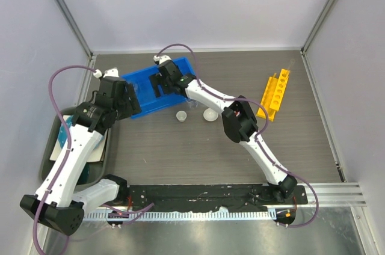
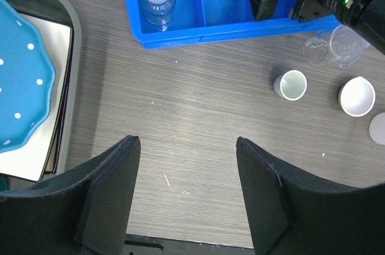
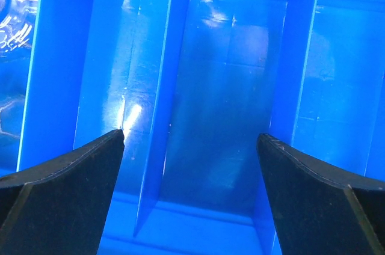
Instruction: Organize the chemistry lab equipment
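On the grey table (image 2: 180, 104), the white dish (image 2: 357, 95) stands near the blue tray (image 2: 180, 37). We judge it light and slippery, best taken by its rim. Left gripper (image 2: 185, 142) and right gripper (image 3: 190, 136) gape empty.

Top cam looks down on the whole desk (image 1: 180, 153). Left wrist cam hovers higher up; right wrist cam's practically inside the blue bin (image 1: 147, 95), seen in all three.

White arm links (image 1: 69, 162), black joints (image 1: 237, 122) and jaws, purple cables (image 1: 175, 45).
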`<action>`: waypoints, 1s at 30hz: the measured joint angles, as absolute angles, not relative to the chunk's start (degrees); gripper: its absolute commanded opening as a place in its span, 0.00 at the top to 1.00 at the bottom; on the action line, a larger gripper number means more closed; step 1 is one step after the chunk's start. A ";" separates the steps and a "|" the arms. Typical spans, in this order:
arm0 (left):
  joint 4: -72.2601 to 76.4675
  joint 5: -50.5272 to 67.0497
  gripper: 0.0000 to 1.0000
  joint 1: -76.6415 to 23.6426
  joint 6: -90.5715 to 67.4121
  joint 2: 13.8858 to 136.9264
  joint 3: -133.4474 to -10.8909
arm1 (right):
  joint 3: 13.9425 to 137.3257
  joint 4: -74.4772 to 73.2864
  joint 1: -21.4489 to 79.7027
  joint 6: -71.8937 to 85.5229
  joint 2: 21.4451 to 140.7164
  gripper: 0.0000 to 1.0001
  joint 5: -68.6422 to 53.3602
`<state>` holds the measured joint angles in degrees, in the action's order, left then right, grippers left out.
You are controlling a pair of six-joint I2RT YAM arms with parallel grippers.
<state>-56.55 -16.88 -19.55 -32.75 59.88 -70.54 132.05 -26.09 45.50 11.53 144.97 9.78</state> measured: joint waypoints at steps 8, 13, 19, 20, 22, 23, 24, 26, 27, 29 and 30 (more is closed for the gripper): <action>-56.40 -16.91 0.30 -19.55 -32.32 59.79 -69.56 | 135.39 -27.42 45.65 11.90 145.01 0.14 8.82; -56.40 -16.91 0.30 -19.55 -32.25 59.44 -69.54 | 136.44 -27.35 45.93 11.70 145.45 0.21 7.97; -56.40 -16.91 0.30 -19.55 -31.83 59.02 -69.54 | 137.99 -27.51 46.72 10.98 148.27 0.22 7.18; -56.40 -16.91 0.30 -19.53 -31.75 58.96 -69.54 | 138.21 -27.49 46.89 10.81 148.86 0.23 7.14; -56.40 -16.91 0.30 -19.53 -31.40 58.85 -69.54 | 138.43 -27.59 47.29 10.48 149.80 0.30 7.11; -56.40 -16.93 0.30 -19.55 -31.24 58.83 -69.54 | 138.61 -27.27 47.53 10.59 150.23 0.32 7.14; -56.40 -16.91 0.30 -19.53 -31.16 58.78 -69.52 | 138.67 -27.27 47.66 10.41 150.45 0.38 7.11; -56.40 -16.93 0.30 -19.53 -31.00 58.70 -69.43 | 138.69 -27.51 47.97 10.07 150.52 0.42 7.14; -56.40 -16.93 0.30 -19.53 -30.98 58.63 -69.38 | 138.74 -27.53 48.07 9.89 150.54 0.46 7.16; -56.38 -16.93 0.30 -19.49 -30.96 58.57 -69.34 | 139.04 -27.53 48.31 9.56 150.65 0.48 7.16; -56.38 -16.93 0.30 -19.46 -30.94 58.50 -69.28 | 139.26 -27.49 48.42 9.34 150.76 0.51 7.16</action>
<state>-56.38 -16.93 -19.46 -30.94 58.50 -69.28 139.26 -27.49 48.42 9.34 150.76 7.16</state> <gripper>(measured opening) 0.702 0.541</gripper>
